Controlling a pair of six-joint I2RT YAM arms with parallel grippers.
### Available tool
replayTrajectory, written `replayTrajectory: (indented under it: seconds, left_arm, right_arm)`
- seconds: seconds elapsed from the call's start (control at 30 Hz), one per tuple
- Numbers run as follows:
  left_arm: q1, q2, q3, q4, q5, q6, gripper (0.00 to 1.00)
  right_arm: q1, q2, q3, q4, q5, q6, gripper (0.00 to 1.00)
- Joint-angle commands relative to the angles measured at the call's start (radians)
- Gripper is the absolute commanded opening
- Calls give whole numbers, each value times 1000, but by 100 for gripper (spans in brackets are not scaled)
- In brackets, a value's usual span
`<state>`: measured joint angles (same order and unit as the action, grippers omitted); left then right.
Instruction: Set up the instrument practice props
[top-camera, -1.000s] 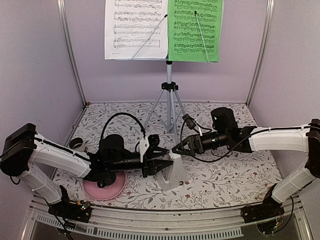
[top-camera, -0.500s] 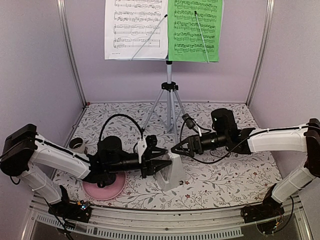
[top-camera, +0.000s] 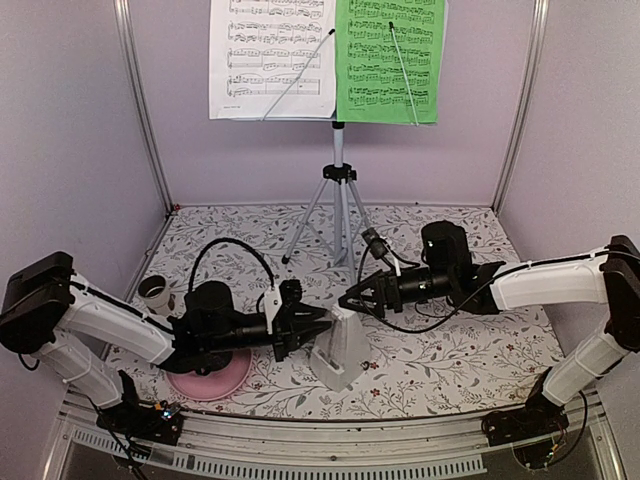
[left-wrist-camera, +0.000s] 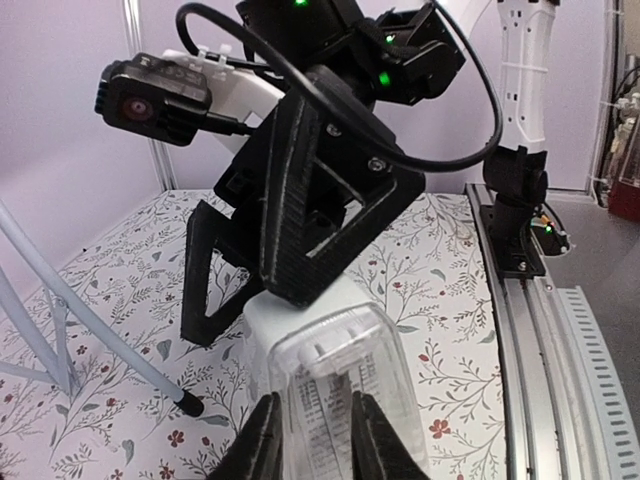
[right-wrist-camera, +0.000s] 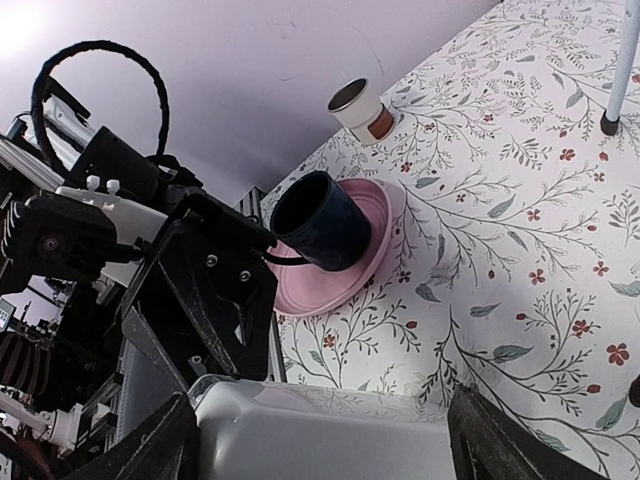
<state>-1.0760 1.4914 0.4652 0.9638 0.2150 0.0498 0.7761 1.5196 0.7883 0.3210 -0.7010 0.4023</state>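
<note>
Only right gripper (top-camera: 347, 301) clenched on metronome (top-camera: 338, 350); keep upright, lower flat onto table (top-camera: 450, 345), then release.

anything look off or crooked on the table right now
The metronome is tilted rather than standing square, held by the right gripper alone. The white sheet and green sheet sit straight.

Both end effectors crowded the metronome (top-camera: 338, 350) from either side, leaving no gap between them. The music stand's tripod legs (top-camera: 335, 222) blocked the table's (top-camera: 470, 350) rear centre, and the dark mug (right-wrist-camera: 322, 221) on its pink plate (right-wrist-camera: 352, 262) and the small cup (top-camera: 156, 291) obstructed the near-left corner. The table's right side lay open.
</note>
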Motion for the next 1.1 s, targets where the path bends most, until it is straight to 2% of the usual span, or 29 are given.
replayTrajectory:
  seconds: [0.0,0.03,0.07,0.13,0.33,0.5,0.67,0.9,1.07]
  left_arm:
    - [-22,-11,-2,19,22,15,40]
    - [-32,-16,4,11,-1,11,50]
    - [-49,-22,9,2,-34,8,56]
    - [-89,-33,17,-3,-118,-16,63]
    - [-212,-11,54,-34,-397,-123,65]
    - [-251,56,138,-90,-536,-169,71]
    - [-255,92,196,-179,-606,-178,65]
    - [-256,63,151,-156,-555,-162,42]
    - [-255,31,84,-110,-537,-163,40]
  right_arm:
    - [-21,61,-83,-242,144,-73,86]
    - [-21,53,-81,-241,144,-71,86]
    - [-21,46,-79,-241,143,-67,86]
    - [-20,34,-77,-236,143,-61,86]
    - [-17,13,-67,-237,135,-38,86]
    - [-8,7,-65,-241,143,-35,86]
    - [-2,9,-67,-246,160,-36,86]
    - [0,29,-65,-253,182,-48,87]
    - [6,30,-83,-263,226,-67,87]
